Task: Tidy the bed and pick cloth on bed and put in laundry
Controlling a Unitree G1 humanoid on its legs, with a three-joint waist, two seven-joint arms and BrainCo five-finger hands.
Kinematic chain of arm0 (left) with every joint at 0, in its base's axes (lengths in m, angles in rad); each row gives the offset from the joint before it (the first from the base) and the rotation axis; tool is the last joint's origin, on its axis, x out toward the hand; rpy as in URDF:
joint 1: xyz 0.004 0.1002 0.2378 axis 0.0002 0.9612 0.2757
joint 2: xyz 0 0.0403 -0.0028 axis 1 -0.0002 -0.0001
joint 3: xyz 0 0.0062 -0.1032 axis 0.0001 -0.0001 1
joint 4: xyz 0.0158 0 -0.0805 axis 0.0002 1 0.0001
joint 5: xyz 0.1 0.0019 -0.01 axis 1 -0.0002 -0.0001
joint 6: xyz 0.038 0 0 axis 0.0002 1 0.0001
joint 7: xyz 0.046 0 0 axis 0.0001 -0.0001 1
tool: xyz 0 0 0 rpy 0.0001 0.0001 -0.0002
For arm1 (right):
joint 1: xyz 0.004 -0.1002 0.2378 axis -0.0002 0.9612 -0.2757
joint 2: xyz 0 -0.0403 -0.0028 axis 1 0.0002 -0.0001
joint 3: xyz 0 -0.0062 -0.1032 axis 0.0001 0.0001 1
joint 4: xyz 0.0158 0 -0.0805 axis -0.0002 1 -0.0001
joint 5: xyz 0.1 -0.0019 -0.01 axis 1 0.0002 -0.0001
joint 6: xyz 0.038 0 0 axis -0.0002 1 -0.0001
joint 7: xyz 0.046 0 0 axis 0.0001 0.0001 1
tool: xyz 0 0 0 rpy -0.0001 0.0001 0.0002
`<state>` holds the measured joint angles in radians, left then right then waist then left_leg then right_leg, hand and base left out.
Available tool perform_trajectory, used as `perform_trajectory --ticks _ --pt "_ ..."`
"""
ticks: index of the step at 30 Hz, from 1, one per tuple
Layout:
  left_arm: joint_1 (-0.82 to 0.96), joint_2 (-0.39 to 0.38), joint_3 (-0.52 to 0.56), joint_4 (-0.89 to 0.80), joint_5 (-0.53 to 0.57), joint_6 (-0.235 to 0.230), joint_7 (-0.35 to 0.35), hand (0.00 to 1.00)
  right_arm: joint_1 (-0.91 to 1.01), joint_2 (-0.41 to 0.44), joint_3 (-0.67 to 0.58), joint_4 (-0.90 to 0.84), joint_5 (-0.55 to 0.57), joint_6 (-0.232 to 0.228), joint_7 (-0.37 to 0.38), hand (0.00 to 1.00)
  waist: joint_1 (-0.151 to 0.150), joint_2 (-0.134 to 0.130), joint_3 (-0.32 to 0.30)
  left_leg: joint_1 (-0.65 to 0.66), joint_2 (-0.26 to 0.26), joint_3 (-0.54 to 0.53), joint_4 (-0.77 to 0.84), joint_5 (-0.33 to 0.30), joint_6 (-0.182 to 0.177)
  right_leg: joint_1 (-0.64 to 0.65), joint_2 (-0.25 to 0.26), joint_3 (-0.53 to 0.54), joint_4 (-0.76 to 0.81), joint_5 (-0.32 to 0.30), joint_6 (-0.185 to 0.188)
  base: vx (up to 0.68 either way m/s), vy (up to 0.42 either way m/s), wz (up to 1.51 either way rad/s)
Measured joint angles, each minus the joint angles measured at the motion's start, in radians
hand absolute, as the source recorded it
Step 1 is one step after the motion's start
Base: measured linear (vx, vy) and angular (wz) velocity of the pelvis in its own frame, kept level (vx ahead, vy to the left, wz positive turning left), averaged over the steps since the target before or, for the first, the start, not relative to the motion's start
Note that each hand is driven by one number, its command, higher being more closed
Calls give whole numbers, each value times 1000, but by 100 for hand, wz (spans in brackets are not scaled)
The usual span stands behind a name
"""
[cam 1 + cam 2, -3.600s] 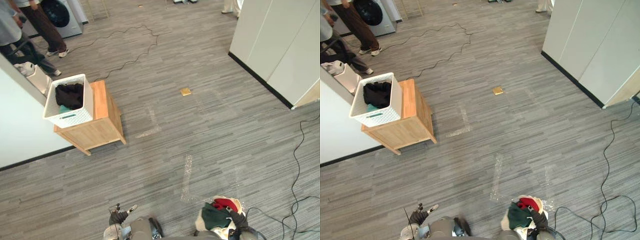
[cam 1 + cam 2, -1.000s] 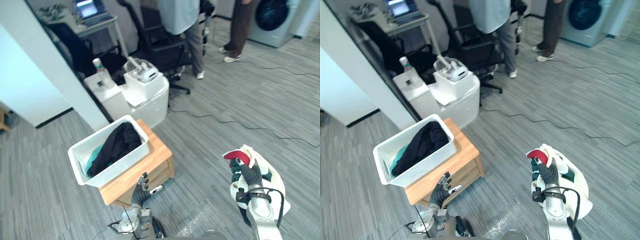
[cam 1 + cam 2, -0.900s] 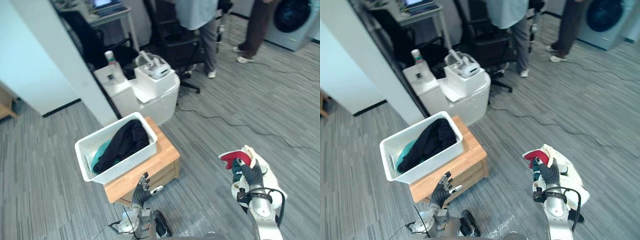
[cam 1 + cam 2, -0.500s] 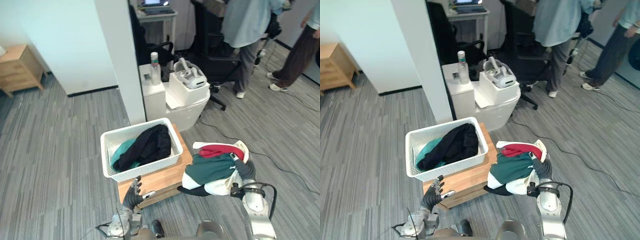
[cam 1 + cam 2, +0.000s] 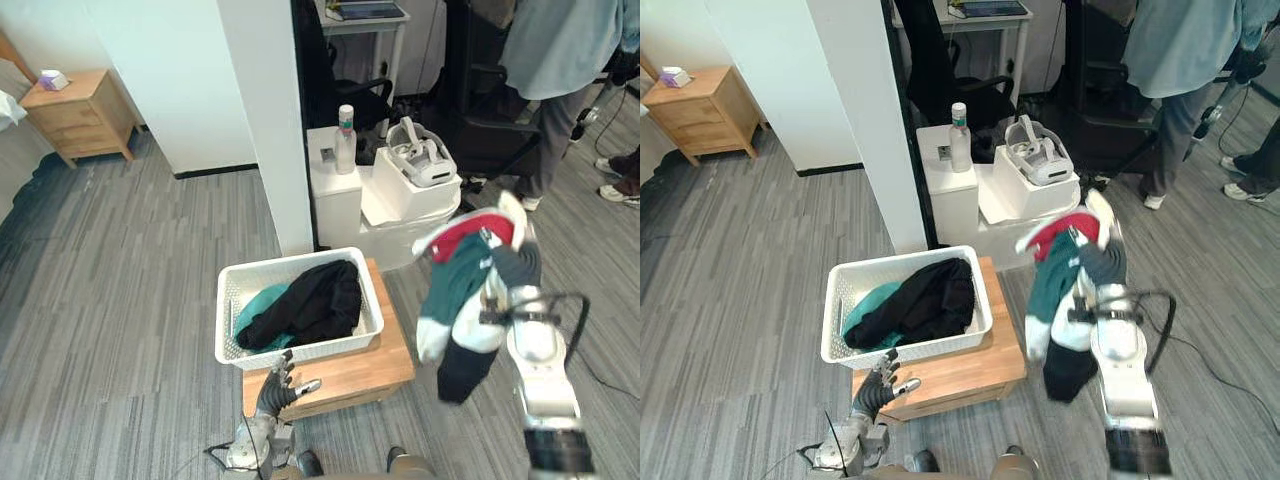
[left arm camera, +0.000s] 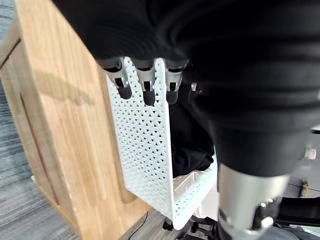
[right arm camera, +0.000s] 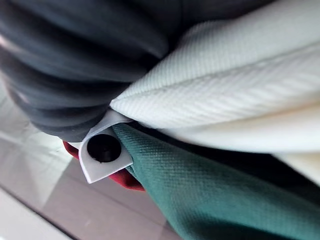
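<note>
The basket (image 6: pixel 145 150) is white plastic, faintly glossy, its walls a pierced lattice. The stand (image 5: pixel 362 368) beneath is pale matt wood with visible grain. The cloth (image 7: pixel 240 100) is woven: ribbed cream twill against a finer green weave. The black garment (image 5: pixel 310 305) looks soft and matt.

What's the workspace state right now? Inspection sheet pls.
surface: wooden stand with basket on it
job's things: dark cloth and teal cloth in basket; clothes hanging right of the basket
clutter: bottle and headset on white unit
hands: right hand shut on clothes; left hand open, low before the stand
cables: thin floor cable right of the right arm
surroundings: pillar, nightstand, chair, person
</note>
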<state>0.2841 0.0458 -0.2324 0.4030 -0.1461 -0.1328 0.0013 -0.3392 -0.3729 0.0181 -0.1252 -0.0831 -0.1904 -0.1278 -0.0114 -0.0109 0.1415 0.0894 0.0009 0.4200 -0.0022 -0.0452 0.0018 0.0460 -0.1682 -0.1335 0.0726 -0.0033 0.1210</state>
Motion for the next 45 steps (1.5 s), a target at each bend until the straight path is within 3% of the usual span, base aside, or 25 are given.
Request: perform_trajectory --ticks 5,7,15,22,29,38,45 --pt "-1 3 -35 27 -1 -4 5 0 -173 0 140 123 -2 -4 14 100 29 -12 -19 3 2 -9 -42 32 -23 3 14 -5 -26 20 -23 -71 -13 7" --pt "7 3 -45 44 -1 -4 6 0 -244 1 195 182 -7 0 25 100 29 -14 -22 11 -1 -17 -92 63 -4 1 22 -9 -33 20 -23 -116 -27 13" --pt "4 5 -39 78 -1 -4 23 0 -435 25 250 270 -79 6 17 100 40 -14 -21 -46 21 -40 -100 95 -3 -26 39 -47 -43 25 -30 -98 -33 13" --pt "-29 5 -39 79 -19 -5 25 0 -530 146 276 346 -124 23 -6 100 58 -9 -18 -109 45 -64 -100 140 -5 -68 64 -82 -68 52 -55 -33 -31 12" --pt "-85 5 -34 77 -20 -8 26 0 -592 180 298 393 -157 48 -8 100 81 25 54 -177 53 -79 -100 168 -6 -125 73 -95 -76 77 -63 -48 -5 2" --pt "-97 8 -12 61 -21 -11 26 0 -824 142 294 521 -193 65 -44 100 81 39 132 -262 58 -107 -99 201 -1 -198 79 -122 -72 90 -71 12 -7 7" --pt "-110 9 -1 27 -21 -42 24 0 -916 22 293 592 -211 73 -47 100 86 106 225 -329 57 -118 -99 224 5 -272 74 -133 -38 92 -71 10 0 2"
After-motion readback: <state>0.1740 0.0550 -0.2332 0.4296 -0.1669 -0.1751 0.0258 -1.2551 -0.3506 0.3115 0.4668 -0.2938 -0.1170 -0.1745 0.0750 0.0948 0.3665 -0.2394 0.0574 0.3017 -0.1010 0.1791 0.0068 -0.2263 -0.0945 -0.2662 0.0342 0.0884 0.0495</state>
